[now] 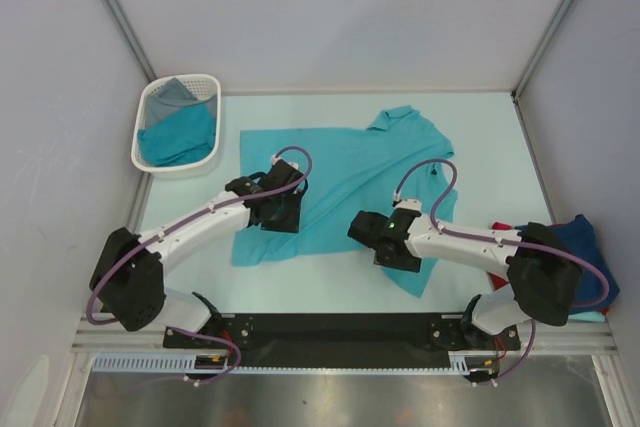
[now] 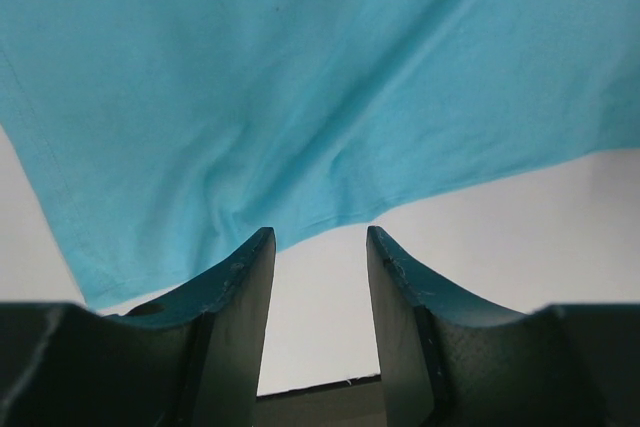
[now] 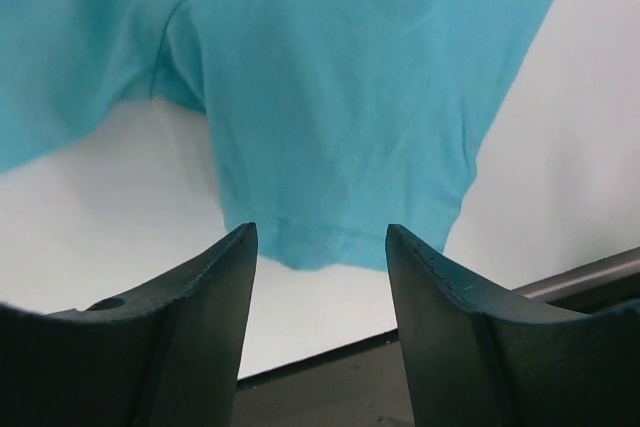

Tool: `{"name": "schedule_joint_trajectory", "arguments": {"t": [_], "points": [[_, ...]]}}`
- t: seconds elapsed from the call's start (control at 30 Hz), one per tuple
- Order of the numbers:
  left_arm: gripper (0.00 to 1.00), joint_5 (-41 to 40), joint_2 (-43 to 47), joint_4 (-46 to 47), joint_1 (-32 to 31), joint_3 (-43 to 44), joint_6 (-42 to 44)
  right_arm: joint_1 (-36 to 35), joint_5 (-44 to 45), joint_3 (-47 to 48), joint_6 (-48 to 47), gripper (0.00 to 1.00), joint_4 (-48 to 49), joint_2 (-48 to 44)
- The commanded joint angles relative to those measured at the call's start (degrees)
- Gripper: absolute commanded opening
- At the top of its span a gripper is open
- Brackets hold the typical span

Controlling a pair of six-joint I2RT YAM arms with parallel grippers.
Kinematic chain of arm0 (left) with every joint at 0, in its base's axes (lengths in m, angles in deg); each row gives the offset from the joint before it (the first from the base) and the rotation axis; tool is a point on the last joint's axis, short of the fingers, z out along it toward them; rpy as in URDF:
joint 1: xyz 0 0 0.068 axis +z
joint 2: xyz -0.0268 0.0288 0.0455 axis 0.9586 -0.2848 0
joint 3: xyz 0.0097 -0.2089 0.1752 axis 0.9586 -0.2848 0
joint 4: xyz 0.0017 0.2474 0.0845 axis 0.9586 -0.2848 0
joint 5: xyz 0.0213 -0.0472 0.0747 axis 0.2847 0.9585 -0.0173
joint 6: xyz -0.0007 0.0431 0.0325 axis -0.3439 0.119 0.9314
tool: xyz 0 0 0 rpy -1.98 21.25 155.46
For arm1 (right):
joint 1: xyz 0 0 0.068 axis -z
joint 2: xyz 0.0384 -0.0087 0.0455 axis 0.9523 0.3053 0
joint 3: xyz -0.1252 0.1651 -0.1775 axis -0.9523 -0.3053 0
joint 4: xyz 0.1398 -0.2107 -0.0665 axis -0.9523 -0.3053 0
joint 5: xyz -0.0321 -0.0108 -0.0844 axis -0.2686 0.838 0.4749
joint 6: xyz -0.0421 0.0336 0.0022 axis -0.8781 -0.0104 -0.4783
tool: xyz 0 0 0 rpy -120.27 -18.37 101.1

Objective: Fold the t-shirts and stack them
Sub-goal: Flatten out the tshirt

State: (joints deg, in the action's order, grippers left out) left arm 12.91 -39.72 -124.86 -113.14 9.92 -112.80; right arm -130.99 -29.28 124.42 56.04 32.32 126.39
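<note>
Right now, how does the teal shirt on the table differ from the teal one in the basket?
The teal shirt on the table lies spread out, collar showing; the teal one in the basket is bunched up. The first touches no other garment; the second shares the white basket with grey cloth. Both teal.

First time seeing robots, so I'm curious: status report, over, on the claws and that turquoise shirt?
Left gripper open, at the hem. Right gripper open, at a sleeve. Teal t-shirt spread flat, unfolded. Basket at far left, nothing blocking.
</note>
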Motion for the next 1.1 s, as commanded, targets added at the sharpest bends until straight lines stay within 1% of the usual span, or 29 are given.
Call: {"name": "schedule_joint_trajectory", "arguments": {"t": [0.0, 0.1, 0.23, 0.33, 0.37, 0.43, 0.47, 0.5, 0.6, 0.63, 0.67, 0.7, 0.77, 0.87, 1.07], "points": [[0.47, -0.6, 4.1, -0.5, -0.5, -1.2, -1.8, 3.3, 1.6, 0.2, -0.9, 0.59, 0.2, -1.3], [0.47, -0.6, 4.7, -0.6, -0.5, -1.8, -2.1, 5.5, 1.9, -1.3, -0.9, 0.6, -0.2, -3.6], [0.47, -0.6, 4.6, -0.6, -0.5, -1.7, -2.2, 11.2, 2.4, -1.6, -2.4, 0.6, 1.3, -5.3], [0.48, -0.4, 3.3, -0.5, -0.5, -1.1, -1.9, 14.6, 2.9, -0.3, -6.3, 0.59, 4.5, -4.3], [0.47, -0.3, 2.7, -0.8, -0.5, -1.0, -1.9, 17.2, 2.9, 0.5, -7.6, 0.57, 5.3, -3.7], [0.47, 0.1, 2.5, -0.9, -0.5, -0.5, -1.8, 19.4, 3.4, 3.5, -11.8, 0.57, 7.5, -1.3], [0.47, 0.1, 2.5, -0.8, -0.5, -0.4, -1.8, 21.6, 4.1, 4.9, -13.2, 0.57, 8.3, -0.4], [0.47, 0.2, 2.6, -0.9, -0.5, -0.3, -1.8, 23.0, 4.0, 6.1, -14.9, 0.56, 8.7, 2.2], [0.47, 0.3, 2.9, -1.1, -0.5, 0.0, -1.6, 27.7, 3.4, 10.7, -20.9, 0.54, 11.4, 6.0], [0.47, 0.2, 2.9, -1.2, -0.5, 0.0, -1.5, 29.0, 3.1, 12.1, -23.7, 0.52, 12.3, 8.6], [0.47, 0.1, 3.1, -1.3, -0.5, 0.0, -1.5, 30.9, 2.3, 14.3, -24.9, 0.48, 13.1, 9.5], [0.47, 0.1, 3.3, -1.2, -0.5, -0.2, -1.4, 32.0, 1.9, 15.5, -25.9, 0.45, 13.7, 10.6], [0.47, -0.2, 3.8, -1.7, -0.5, -0.3, -1.4, 33.8, 0.3, 19.1, -27.4, 0.42, 14.2, 14.0], [0.47, -0.6, 4.5, -1.8, -0.5, -0.8, -1.6, 35.8, 0.0, 22.2, -28.8, 0.41, 13.9, 17.9], [0.47, -0.8, 3.9, -1.8, -0.5, -1.4, -2.1, 36.9, -0.3, 26.2, -30.4, 0.38, 13.5, 22.9]]}}
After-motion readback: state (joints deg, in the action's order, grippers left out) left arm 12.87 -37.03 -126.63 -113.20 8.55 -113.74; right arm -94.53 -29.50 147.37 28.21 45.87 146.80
